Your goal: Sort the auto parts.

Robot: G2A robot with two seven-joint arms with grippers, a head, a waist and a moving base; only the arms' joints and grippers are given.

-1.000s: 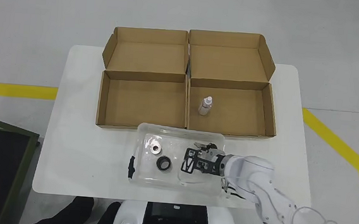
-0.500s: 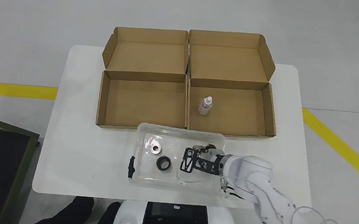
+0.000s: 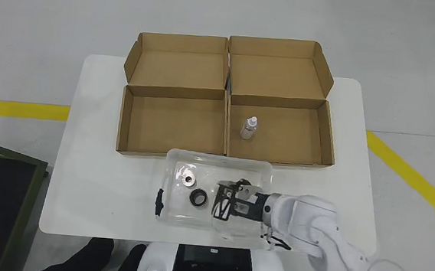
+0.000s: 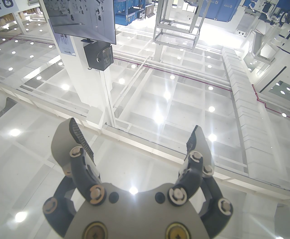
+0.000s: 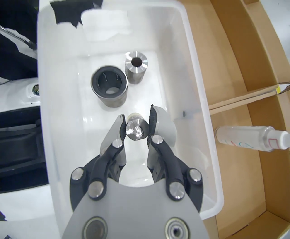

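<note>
Right gripper (image 5: 136, 133): closed to a narrow gap on a small metal plug (image 5: 135, 131), with one ridged finger against each side of it, in the clear tub (image 5: 197, 95).
Left gripper (image 4: 136, 147): jaws wide apart with nothing between them, aimed up at the ceiling and away from the counter (image 3: 85, 163).
Plug: near the middle of the tub; I cannot tell whether it is resting on the tub floor or lifted off it.
Other parts: a black sleeve (image 5: 109, 90) and a shiny metal bush (image 5: 136, 65) stand upright just beside each other in the tub, beyond the right gripper's fingertips.
Boxes: two open cardboard boxes sit side by side behind the tub. These are the left box (image 3: 172, 124) and the right box (image 3: 294, 134), where a small bottle (image 3: 249, 127) lies on its side.
Done: by the look of it, one item is sorted, the bottle in the right box.
Left: three parts are in the tub. The plug seems to be the one in hand and has to be carried to a box, then the sleeve and the bush, so the job looks to be at an early stage.
Top view gives: the whole layout, with both boxes, their raised lids and the tub at the counter's near edge.
Right wrist view gives: the finger contact on the plug, the pin on its end face and the bore of the bush, all too fine to judge from above.
</note>
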